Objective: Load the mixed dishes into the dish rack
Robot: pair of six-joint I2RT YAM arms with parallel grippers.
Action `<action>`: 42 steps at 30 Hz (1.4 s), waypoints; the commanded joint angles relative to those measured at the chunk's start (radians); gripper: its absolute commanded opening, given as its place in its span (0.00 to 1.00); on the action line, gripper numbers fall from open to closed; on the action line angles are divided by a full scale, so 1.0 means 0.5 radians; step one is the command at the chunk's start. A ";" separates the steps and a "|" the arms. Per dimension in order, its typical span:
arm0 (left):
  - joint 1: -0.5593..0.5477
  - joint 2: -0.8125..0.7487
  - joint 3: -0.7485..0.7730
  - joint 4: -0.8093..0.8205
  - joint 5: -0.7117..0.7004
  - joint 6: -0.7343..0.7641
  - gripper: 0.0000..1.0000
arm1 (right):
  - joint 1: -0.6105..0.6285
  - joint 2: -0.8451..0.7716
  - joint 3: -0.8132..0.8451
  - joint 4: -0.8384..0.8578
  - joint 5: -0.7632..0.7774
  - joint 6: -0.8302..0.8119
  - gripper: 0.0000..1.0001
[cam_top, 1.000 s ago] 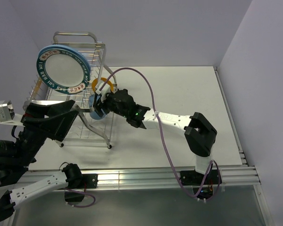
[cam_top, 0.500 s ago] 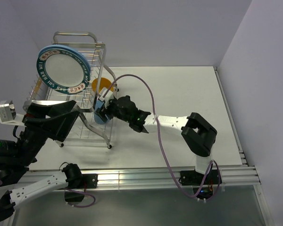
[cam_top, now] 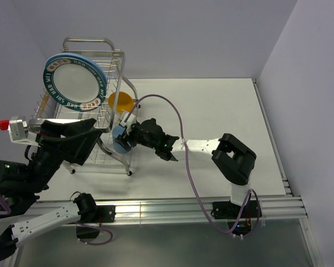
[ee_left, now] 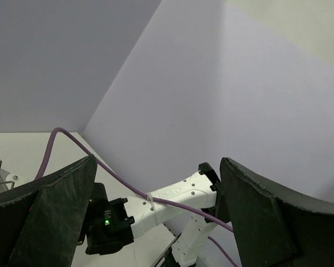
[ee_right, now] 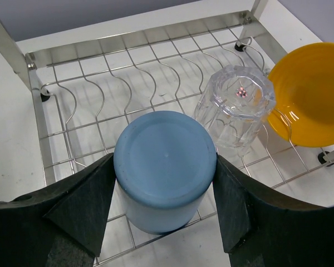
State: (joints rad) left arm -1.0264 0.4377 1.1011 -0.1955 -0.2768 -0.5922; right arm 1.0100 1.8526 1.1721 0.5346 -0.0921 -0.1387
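The small blue cup [ee_right: 165, 158] is a plain, matte, light-blue cylinder. It is turned upside down, so its flat round base with a faint moulded ring faces the right wrist camera. The right gripper [ee_right: 163, 183] is clamped on it, with one dark finger against each side of its wall. The cup sits over the wavy wires of the lower tier of the dish rack [ee_right: 133, 36], at the near right corner. Whether its rim rests on the wires I cannot tell. Only the right wrist view shows the small clear glass [ee_right: 235, 105] plainly. It is faceted, also bottom up, and just beside the cup on its far side, with the orange-yellow bowl [ee_right: 306, 94] tilted beyond it at the rack's right edge. The top view gives the wider layout. The shiny two-tier rack stands at the far left of the white table [cam_top: 222, 111], and the white plate with dark teal lettered rim [cam_top: 75, 82] stands tilted on the upper tier. The right arm stretches across to the rack, and there the cup is only a small patch of blue. The left gripper [ee_left: 157, 167] is raised near the rack's near left side. Its own camera shows the jaws spread wide with nothing between them, and through the gap the right arm's white link [ee_left: 172, 197] and a purple cable [ee_left: 72, 142].
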 commanded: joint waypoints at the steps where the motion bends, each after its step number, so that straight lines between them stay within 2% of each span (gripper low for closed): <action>1: -0.003 0.042 0.010 0.063 0.038 -0.018 0.99 | -0.013 0.025 0.006 0.063 -0.015 0.004 0.00; 4: -0.003 0.045 0.016 0.060 0.041 -0.018 0.99 | -0.013 0.050 0.082 -0.047 -0.003 0.001 0.01; 5: -0.003 0.045 0.019 0.060 0.041 -0.018 0.99 | -0.013 0.056 0.098 -0.075 0.009 -0.005 0.07; 6: -0.003 0.045 0.019 0.057 0.041 -0.018 0.99 | -0.013 0.071 0.110 -0.093 0.012 -0.005 0.25; 8: -0.003 0.039 0.013 0.060 0.038 -0.021 0.99 | -0.013 0.071 0.107 -0.106 0.025 -0.008 0.40; 9: -0.003 0.036 0.010 0.060 0.038 -0.024 0.99 | -0.013 0.068 0.107 -0.106 0.016 -0.008 0.51; 11: -0.003 0.030 0.004 0.057 0.035 -0.024 0.99 | -0.010 0.062 0.101 -0.097 0.025 0.007 0.63; 12: -0.003 0.027 0.007 0.054 0.035 -0.027 0.99 | -0.013 0.056 0.095 -0.075 0.031 0.010 0.74; 14: -0.003 0.026 0.001 0.050 0.038 -0.027 0.99 | -0.013 0.041 0.073 -0.054 0.028 0.029 0.86; 17: -0.003 0.030 0.004 0.038 0.035 -0.018 0.99 | -0.013 0.016 0.058 -0.017 0.022 0.053 0.98; 28: -0.003 0.033 -0.018 0.001 0.056 -0.055 0.99 | -0.013 -0.180 -0.052 0.063 0.120 0.121 1.00; 32: -0.003 0.027 -0.030 -0.008 0.066 -0.076 0.99 | -0.020 -0.351 -0.172 0.097 0.389 0.130 1.00; 38: 0.000 -0.019 -0.079 -0.011 0.075 -0.122 0.99 | -0.032 -0.698 -0.506 0.140 0.580 0.253 1.00; 41: -0.003 -0.056 -0.119 -0.041 0.066 -0.174 0.99 | -0.035 -0.882 -0.644 -0.004 0.776 0.464 1.00; 42: -0.003 -0.087 -0.134 -0.060 0.069 -0.190 0.99 | -0.035 -0.925 -0.687 -0.150 0.877 0.528 1.00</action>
State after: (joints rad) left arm -1.0264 0.4271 1.0504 -0.2127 -0.2584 -0.6521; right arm 0.9977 1.4647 0.8619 0.5220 0.1993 0.0154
